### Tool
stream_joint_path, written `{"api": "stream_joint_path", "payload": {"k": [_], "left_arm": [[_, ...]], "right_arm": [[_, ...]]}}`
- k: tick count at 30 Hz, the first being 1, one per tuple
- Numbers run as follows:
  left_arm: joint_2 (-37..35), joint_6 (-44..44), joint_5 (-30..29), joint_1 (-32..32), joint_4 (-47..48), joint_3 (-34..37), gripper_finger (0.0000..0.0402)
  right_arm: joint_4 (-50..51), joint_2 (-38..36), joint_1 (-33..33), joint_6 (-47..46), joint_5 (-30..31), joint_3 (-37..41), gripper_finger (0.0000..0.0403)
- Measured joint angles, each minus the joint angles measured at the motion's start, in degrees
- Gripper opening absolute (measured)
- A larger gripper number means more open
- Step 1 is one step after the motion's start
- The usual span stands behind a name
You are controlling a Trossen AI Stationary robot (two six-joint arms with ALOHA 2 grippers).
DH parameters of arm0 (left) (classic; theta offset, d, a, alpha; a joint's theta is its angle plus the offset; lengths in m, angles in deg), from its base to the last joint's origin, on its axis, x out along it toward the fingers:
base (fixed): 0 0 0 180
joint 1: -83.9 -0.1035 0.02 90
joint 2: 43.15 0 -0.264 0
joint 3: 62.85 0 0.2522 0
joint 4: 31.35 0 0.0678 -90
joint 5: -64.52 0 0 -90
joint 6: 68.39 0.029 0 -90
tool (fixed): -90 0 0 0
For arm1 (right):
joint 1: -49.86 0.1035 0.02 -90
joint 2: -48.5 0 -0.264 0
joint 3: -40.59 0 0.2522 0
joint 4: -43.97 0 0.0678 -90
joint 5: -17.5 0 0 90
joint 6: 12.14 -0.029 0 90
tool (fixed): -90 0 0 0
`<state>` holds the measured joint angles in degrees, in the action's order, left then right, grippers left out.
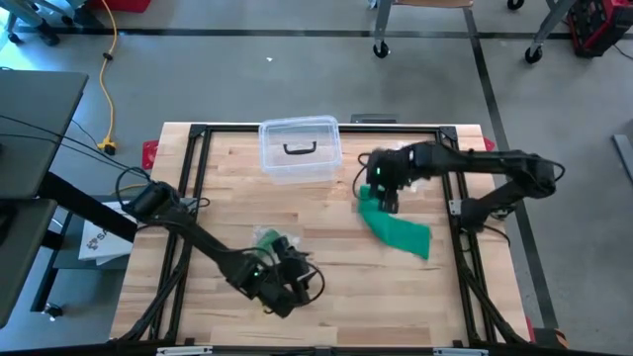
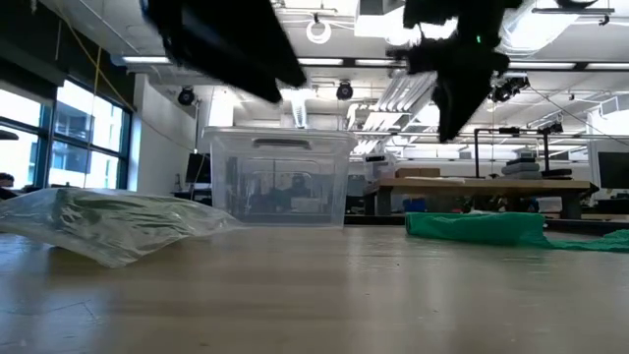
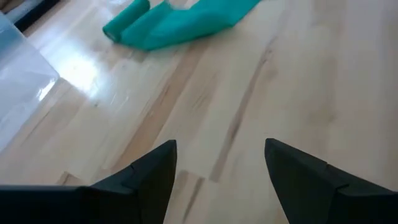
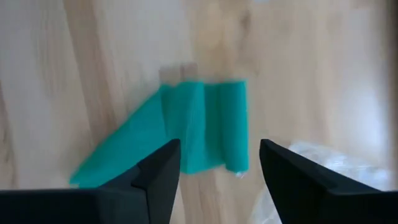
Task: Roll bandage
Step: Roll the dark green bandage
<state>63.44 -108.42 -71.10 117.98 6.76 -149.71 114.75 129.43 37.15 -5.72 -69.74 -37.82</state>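
Observation:
The green bandage point(image 1: 396, 232) lies flat on the wooden table, right of centre. One end is partly rolled point(image 4: 227, 124) and the loose tail runs toward the near right. My right gripper point(image 1: 386, 198) hangs open above that rolled end, pointing down, with its fingers apart and clear of the cloth point(image 4: 199, 134). My left gripper point(image 1: 302, 279) stands open near the table's front edge. It points toward the bandage point(image 3: 174, 25) with only bare wood between its fingers. In the low view the bandage point(image 2: 482, 228) rests on the table under my right gripper point(image 2: 457, 98).
A clear plastic box point(image 1: 300, 148) with a dark handle stands at the far middle. A clear bag holding green material point(image 1: 267, 237) lies beside my left arm. A crumpled clear wrapper point(image 4: 323, 162) lies close to the bandage's rolled end. Bare wood stretches between the two grippers.

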Motion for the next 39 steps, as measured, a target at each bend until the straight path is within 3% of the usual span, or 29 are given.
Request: {"api": "stream_joint_path", "payload": {"k": [4, 7, 11, 19, 23, 28, 35, 39], "left_arm": [[1.7, 0.0, -0.5, -1.8, -4.0, 4.7, 0.0239], [1.7, -0.2, -2.3, -3.0, -6.6, 8.2, 0.0239], [1.7, 2.0, -2.7, -4.8, -8.3, 10.2, 0.0239], [1.7, 13.4, 0.4, -8.8, -15.5, 10.5, 0.0239], [1.7, 18.2, 0.5, -10.3, -21.6, 10.5, 0.0239], [1.7, 22.3, 0.4, -10.6, -27.3, 10.3, 0.0239], [0.2, 25.6, -3.1, -9.3, -26.2, 7.6, 0.0239], [-2.7, 22.0, -5.7, -9.8, -21.2, 7.0, 0.0239]], "right_arm": [[-4.6, -0.1, -7.9, 7.0, -9.0, 7.4, 0.0216], [-12.8, -0.1, -10.4, 9.0, -13.0, 14.5, 0.0216], [-21.8, 0.0, -11.5, 7.5, -9.2, 20.8, 0.0216], [-31.4, 0.2, -13.7, 7.6, -7.3, 27.0, 0.0207], [-35.2, 0.2, -15.2, 8.5, -7.3, 29.2, 0.0173], [-37.6, 0.2, -15.5, 9.2, -7.3, 30.0, 0.0102], [-37.5, 0.0, -14.2, 8.8, -7.1, 29.8, 0.0034], [-34.7, -2.5, -10.7, 6.1, -1.6, 28.8, 0.0012]]}}
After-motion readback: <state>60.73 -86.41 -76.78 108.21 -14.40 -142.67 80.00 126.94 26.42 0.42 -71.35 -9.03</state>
